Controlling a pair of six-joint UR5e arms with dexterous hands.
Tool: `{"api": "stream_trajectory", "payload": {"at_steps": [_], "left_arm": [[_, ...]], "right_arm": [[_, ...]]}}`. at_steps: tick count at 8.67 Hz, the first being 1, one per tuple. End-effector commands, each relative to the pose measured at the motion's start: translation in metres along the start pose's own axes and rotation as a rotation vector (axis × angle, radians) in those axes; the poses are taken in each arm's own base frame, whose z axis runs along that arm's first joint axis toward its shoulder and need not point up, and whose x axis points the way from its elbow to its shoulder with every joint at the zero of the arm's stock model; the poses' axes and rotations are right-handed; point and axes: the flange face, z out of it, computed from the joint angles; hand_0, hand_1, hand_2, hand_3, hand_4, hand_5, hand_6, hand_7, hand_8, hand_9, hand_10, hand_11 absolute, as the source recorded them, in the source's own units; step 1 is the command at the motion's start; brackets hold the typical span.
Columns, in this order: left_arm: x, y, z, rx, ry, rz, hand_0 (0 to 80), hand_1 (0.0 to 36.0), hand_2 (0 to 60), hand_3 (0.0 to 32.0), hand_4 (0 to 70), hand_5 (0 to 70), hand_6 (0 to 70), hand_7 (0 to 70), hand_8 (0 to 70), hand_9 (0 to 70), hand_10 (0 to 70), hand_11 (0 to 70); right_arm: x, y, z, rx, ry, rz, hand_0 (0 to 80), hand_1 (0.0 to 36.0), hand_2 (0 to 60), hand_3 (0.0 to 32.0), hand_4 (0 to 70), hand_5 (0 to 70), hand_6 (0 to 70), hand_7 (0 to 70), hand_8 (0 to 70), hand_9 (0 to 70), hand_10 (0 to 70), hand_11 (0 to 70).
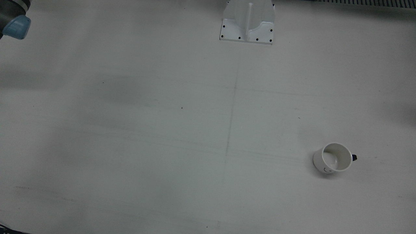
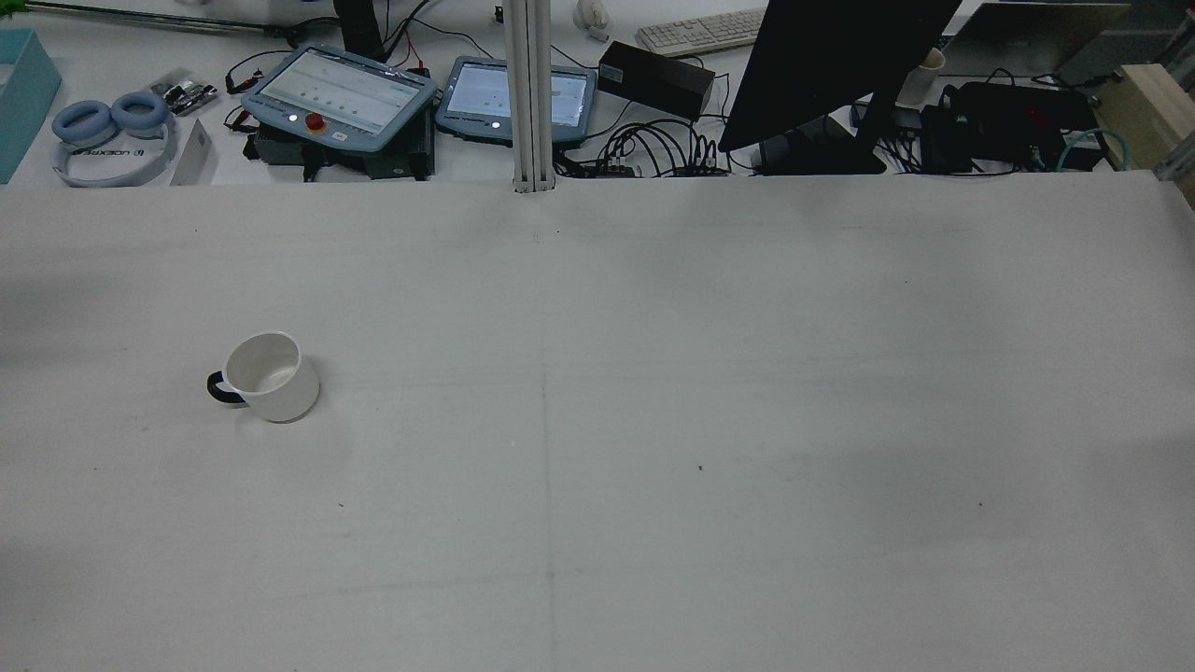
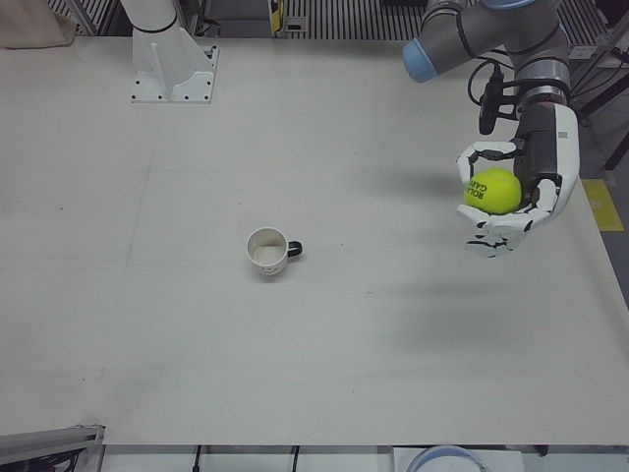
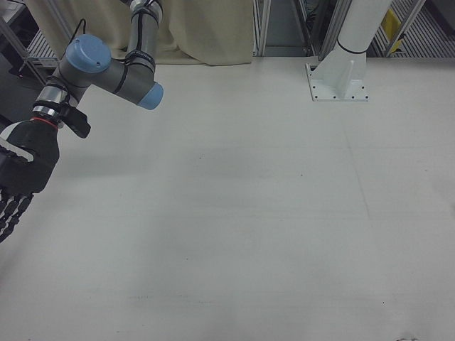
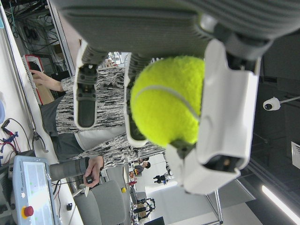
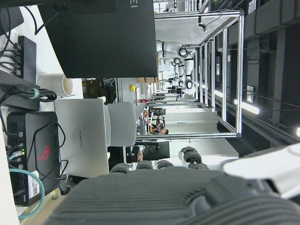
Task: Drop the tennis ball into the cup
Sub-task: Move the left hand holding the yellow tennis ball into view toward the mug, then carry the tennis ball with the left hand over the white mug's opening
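A white cup with a black handle [image 3: 267, 252] stands upright and empty on the table; it also shows in the front view [image 1: 333, 158] and the rear view [image 2: 271, 376]. My left hand [image 3: 521, 192] is shut on a yellow-green tennis ball [image 3: 492, 191] and holds it in the air, well to the right of the cup in the left-front view. The ball shows in the left hand view [image 5: 168, 101], with fingers [image 5: 227, 117] wrapped around it. My right hand [image 4: 20, 177] hangs at the left edge of the right-front view, fingers spread and empty.
A white arm pedestal stands at the table's robot side [image 1: 248, 21] [image 3: 172, 69]. A blue-capped elbow of the right arm [image 1: 16, 27] juts in at the corner. Monitors, tablets and cables [image 2: 392, 93] lie beyond the far table edge.
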Motion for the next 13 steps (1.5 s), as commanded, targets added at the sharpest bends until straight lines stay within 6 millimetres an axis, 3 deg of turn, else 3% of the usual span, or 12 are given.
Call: {"api": "stream_trajectory", "payload": {"at_steps": [1,2,3,5,7,9,10,13], "left_arm": [[-0.049,0.051,0.005,-0.125,-0.109,0.07,80.0,36.0,60.0,32.0,9.7,35.1,70.0,70.0,51.5,46.9,27.0,42.3],[-0.079,0.088,0.013,-0.207,-0.152,0.112,80.0,36.0,60.0,32.0,5.8,36.2,70.0,66.1,52.1,46.4,28.3,44.1],[-0.117,0.103,0.017,-0.236,-0.205,0.097,80.0,36.0,60.0,32.0,0.4,35.8,70.0,63.7,51.5,45.8,28.9,45.0],[-0.191,0.122,0.016,-0.241,-0.264,0.038,80.0,36.0,60.0,32.0,4.8,34.9,70.0,67.6,51.3,46.6,29.5,45.6],[-0.213,0.13,0.019,-0.249,-0.287,0.052,80.0,36.0,60.0,32.0,6.7,34.7,70.0,68.2,51.1,46.3,28.8,44.7],[-0.234,0.139,0.041,-0.236,-0.319,0.057,80.0,36.0,60.0,32.0,8.8,34.5,70.0,69.1,50.8,46.1,28.7,44.5],[-0.244,0.131,0.053,-0.224,-0.326,0.062,80.0,36.0,60.0,32.0,9.5,34.4,70.0,69.2,50.3,45.5,28.3,44.0],[-0.274,0.137,0.047,-0.233,-0.38,0.054,80.0,36.0,60.0,32.0,7.2,35.0,70.0,64.5,49.5,43.1,27.3,42.9]], "right_arm": [[0.0,0.0,0.0,0.0,0.0,0.0,0.0,0.0,0.0,0.0,0.0,0.0,0.0,0.0,0.0,0.0,0.0,0.0],[0.0,-0.001,0.0,0.001,0.0,0.0,0.0,0.0,0.0,0.0,0.0,0.0,0.0,0.0,0.0,0.0,0.0,0.0],[0.0,-0.001,0.0,0.001,0.0,0.0,0.0,0.0,0.0,0.0,0.0,0.0,0.0,0.0,0.0,0.0,0.0,0.0],[0.0,-0.001,0.0,0.001,0.0,0.0,0.0,0.0,0.0,0.0,0.0,0.0,0.0,0.0,0.0,0.0,0.0,0.0],[0.0,-0.001,0.0,0.001,0.0,0.0,0.0,0.0,0.0,0.0,0.0,0.0,0.0,0.0,0.0,0.0,0.0,0.0],[0.0,-0.001,0.0,0.001,0.0,0.0,0.0,0.0,0.0,0.0,0.0,0.0,0.0,0.0,0.0,0.0,0.0,0.0],[0.0,-0.001,0.0,0.001,0.0,0.0,0.0,0.0,0.0,0.0,0.0,0.0,0.0,0.0,0.0,0.0,0.0,0.0],[0.0,-0.001,0.0,0.001,0.0,0.0,0.0,0.0,0.0,0.0,0.0,0.0,0.0,0.0,0.0,0.0,0.0,0.0]]}}
